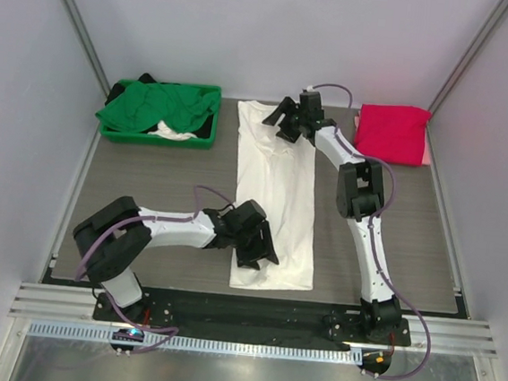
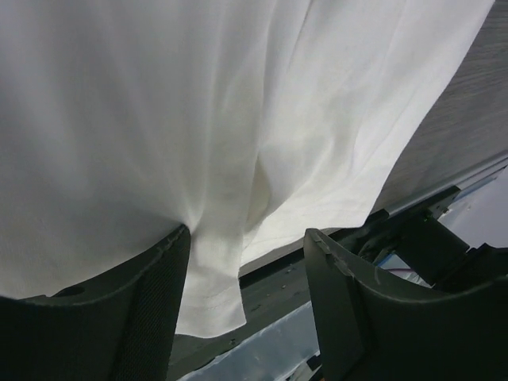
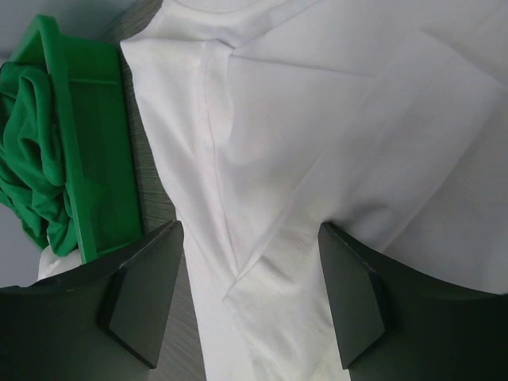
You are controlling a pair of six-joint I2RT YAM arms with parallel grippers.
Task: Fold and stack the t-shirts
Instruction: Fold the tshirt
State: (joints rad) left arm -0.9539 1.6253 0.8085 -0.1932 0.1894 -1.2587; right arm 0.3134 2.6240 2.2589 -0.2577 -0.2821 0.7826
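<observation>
On the tabletop (image 1: 165, 182) lies the white tee (image 1: 281, 193); our left fingers (image 2: 147, 305) gape open at its near hem, our right fingers (image 3: 139, 294) open over its collar end.

No writing, label, brand, number or sign can be read in any view. The white t-shirt (image 1: 276, 193) down the middle of the table, the pink-red t-shirt (image 1: 392, 132) at the far right corner and the green bin (image 1: 151, 138) at the far left corner show only plain surfaces.
</observation>
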